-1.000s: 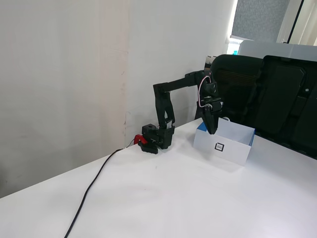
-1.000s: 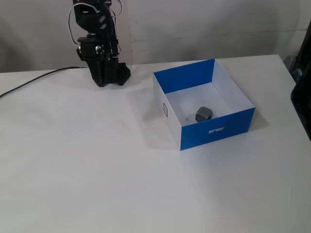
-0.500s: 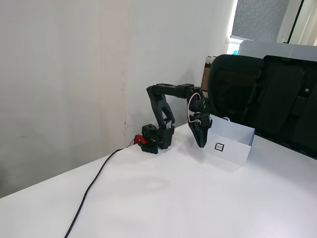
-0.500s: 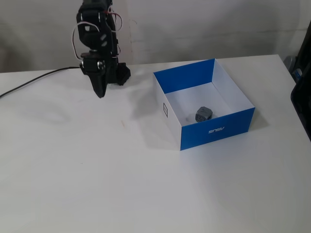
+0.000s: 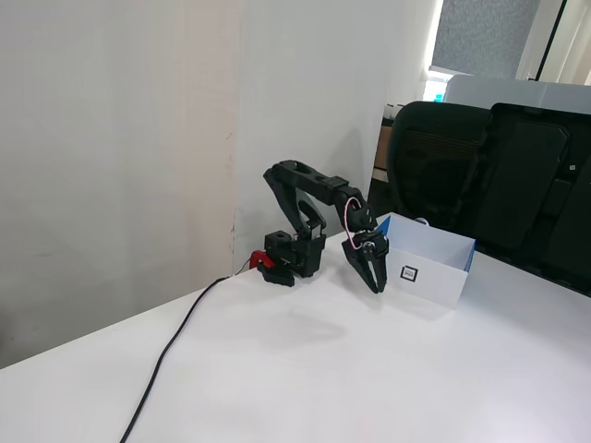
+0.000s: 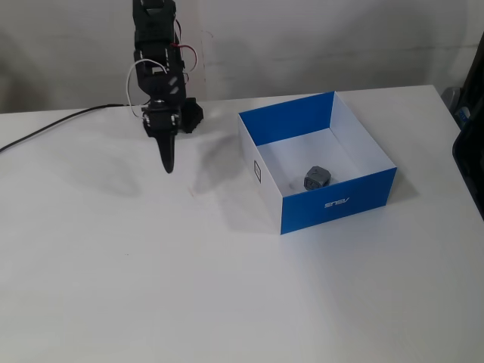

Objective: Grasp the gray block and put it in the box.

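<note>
The gray block [image 6: 316, 177] lies on the floor inside the box [image 6: 340, 200], toward its front wall. The box is low, white and blue, with a small black square marker [image 6: 258, 171] on its left side. In the other fixed view the box [image 5: 434, 277] shows a white wall with the marker [image 5: 409, 273], and that wall hides the block. My gripper [image 6: 167, 168] hangs pointing down, left of the box and outside it, above the table. Its jaws are together and empty. It also shows in the other fixed view [image 5: 376, 286], just beside the box.
The arm's base [image 5: 291, 258] is clamped at the table's back edge by the wall. A black cable [image 5: 166, 355] runs from it across the table toward the front; it also shows in the other fixed view [image 6: 45, 128]. Black office chairs [image 5: 480, 175] stand behind the box.
</note>
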{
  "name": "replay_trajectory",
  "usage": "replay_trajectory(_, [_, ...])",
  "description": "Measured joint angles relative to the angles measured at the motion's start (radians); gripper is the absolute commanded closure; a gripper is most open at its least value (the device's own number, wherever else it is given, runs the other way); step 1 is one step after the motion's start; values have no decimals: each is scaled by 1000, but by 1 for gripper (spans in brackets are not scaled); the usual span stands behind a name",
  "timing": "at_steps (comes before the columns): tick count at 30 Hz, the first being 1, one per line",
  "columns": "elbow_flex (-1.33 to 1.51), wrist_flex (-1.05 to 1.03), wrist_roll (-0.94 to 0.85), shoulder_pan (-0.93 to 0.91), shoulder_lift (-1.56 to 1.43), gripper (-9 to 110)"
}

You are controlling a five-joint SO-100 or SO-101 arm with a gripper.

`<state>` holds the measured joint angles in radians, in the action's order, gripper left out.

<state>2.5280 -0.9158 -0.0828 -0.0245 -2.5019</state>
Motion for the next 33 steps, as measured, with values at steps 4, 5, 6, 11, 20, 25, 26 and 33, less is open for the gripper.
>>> replay_trajectory(4, [121, 94, -77, -25, -95, 101])
replay_trajectory(5, [158, 121, -94, -32, -124, 101])
replay_trajectory(6, [198, 146, -110, -46, -156, 101])
replay_trajectory(11, [336, 201, -153, -109, -288, 101])
replay_trajectory(20, [514, 190, -192, -173, -565, 101])
replay_trajectory(25, [572, 149, -196, -187, -670, 101])
replay_trajectory(26, [572, 132, -196, -187, -712, 101])
replay_trajectory(33, [572, 20, -196, -181, -799, 101])
